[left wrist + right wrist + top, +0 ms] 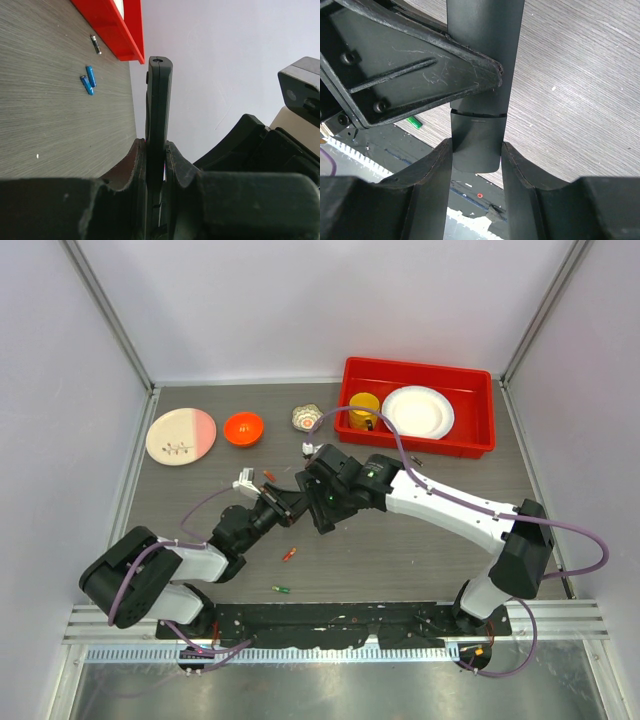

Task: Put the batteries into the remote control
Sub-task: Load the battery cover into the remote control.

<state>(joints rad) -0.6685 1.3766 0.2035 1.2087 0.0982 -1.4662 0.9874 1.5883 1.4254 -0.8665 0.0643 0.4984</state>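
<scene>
At frame centre the left hand point(156, 152) clamps the remote control point(159, 100) edge-on. The right hand point(476, 150), facing it along the remote's length, is closed on its free end.

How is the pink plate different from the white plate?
The pink plate is half pink, half cream and lies on the table at left; the white plate is plain white and sits in the red tray. The pink plate has a printed twig pattern; the white plate looks bare. Both are round.
</scene>
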